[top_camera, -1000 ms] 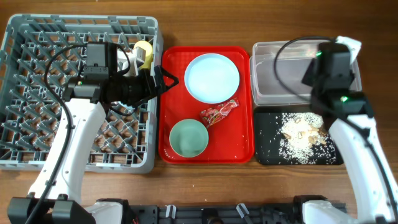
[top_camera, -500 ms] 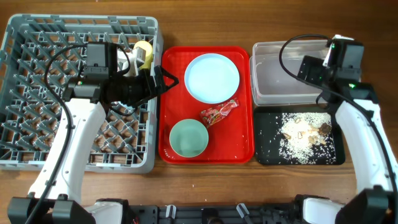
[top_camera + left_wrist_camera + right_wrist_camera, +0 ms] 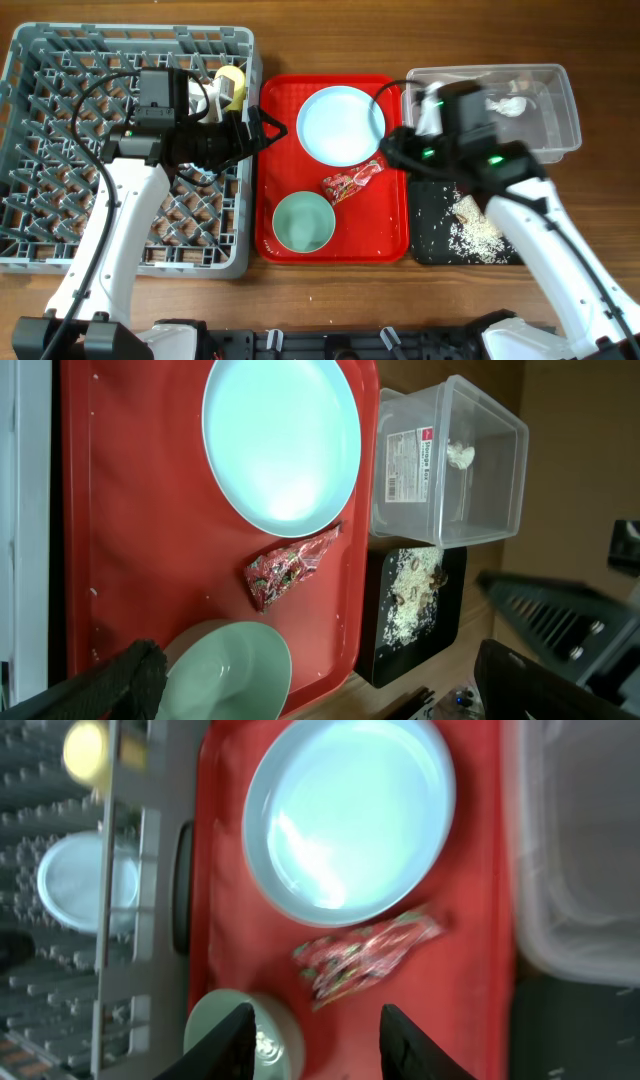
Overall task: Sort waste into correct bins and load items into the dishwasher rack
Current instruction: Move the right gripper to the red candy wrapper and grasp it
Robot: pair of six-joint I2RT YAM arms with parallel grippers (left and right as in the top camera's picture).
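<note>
On the red tray point(image 3: 283, 160) lie the light blue plate point(image 3: 341, 123), the pale green bowl point(image 3: 303, 222) and the red snack wrapper point(image 3: 352, 180). My right gripper point(image 3: 320, 1040) hovers open above the tray, with the wrapper point(image 3: 365, 960) just ahead of its fingertips and nothing between them. My left gripper point(image 3: 325, 690) is wide open at the tray's left edge, near the plate. The clear tub point(image 3: 545, 130) holds a crumpled white tissue point(image 3: 510, 103). Crumbly scraps point(image 3: 472, 228) lie in the black tray point(image 3: 425, 240). A yellow cup point(image 3: 232, 85) stands in the grey rack point(image 3: 60, 200).
The rack fills the table's left side, and my left arm lies across it. The tub and the black tray sit one behind the other to the right of the red tray. Bare wooden table point(image 3: 330, 290) runs along the front.
My right arm has swung left from above the clear tub to the red tray's right side. The tissue now shows inside the tub. The left arm has not moved.
</note>
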